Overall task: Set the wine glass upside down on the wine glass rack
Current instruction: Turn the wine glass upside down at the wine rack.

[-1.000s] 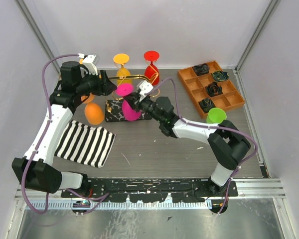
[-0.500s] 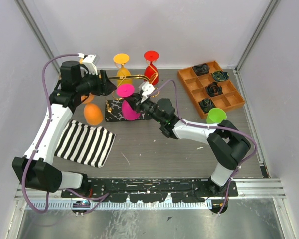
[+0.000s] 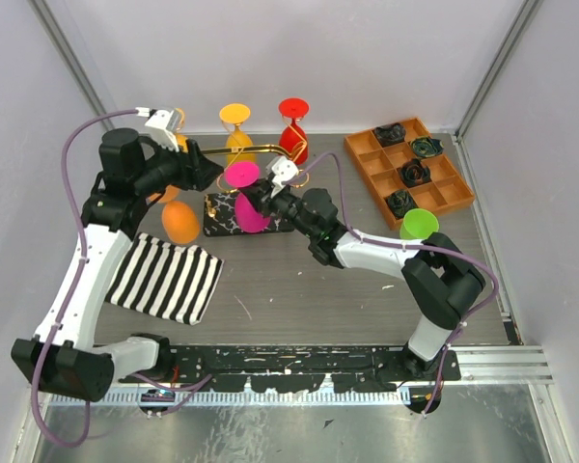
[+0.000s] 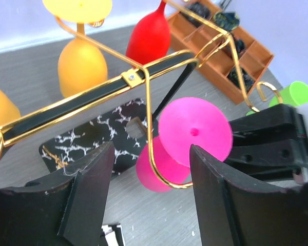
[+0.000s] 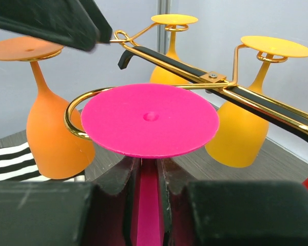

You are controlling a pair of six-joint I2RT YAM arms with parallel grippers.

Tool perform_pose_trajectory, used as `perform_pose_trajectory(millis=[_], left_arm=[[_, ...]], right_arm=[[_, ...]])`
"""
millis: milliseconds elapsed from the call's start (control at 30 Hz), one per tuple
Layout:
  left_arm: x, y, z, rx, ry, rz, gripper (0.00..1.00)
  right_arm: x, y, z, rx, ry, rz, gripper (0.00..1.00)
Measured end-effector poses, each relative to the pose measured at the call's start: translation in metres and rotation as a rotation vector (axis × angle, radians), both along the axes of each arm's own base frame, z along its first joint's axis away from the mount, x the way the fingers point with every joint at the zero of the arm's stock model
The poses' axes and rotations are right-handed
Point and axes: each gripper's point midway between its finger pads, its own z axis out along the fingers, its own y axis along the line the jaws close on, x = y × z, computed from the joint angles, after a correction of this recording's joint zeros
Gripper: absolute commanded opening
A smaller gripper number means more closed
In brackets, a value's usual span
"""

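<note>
The pink wine glass (image 3: pixel 242 175) is upside down, its foot on top and its bowl over the marbled base (image 3: pixel 219 214) of the gold rack (image 3: pixel 261 148). My right gripper (image 3: pixel 258 198) is shut on its stem (image 5: pixel 150 205), just under the foot (image 5: pixel 150 120). A curled gold hook (image 5: pixel 74 110) runs under the foot's left edge; I cannot tell whether they touch. My left gripper (image 3: pixel 208 172) is open and empty beside the rack bar (image 4: pixel 92 97), with the pink glass (image 4: pixel 195 130) just beyond its fingertips.
An orange glass (image 3: pixel 180 220), a yellow glass (image 3: pixel 236 125) and a red glass (image 3: pixel 293 125) hang upside down on the rack. An orange compartment tray (image 3: pixel 434 198) sits at the back right, with a green cup (image 3: pixel 418 224) in front of it. A striped cloth (image 3: pixel 166 278) lies front left.
My left arm has risen a little, its gripper still beside the pink glass. My right gripper and the pink glass stayed where they were.
</note>
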Motion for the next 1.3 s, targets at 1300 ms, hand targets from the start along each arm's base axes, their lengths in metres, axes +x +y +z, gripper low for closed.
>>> perform_pose_trajectory(millis=[1300], left_arm=[[-0.009,-0.002,0.028,-0.032,-0.118,-0.024,0.68]], right_arm=[[0.009,0.022,-0.001,-0.024,0.010,0.062,0.01]])
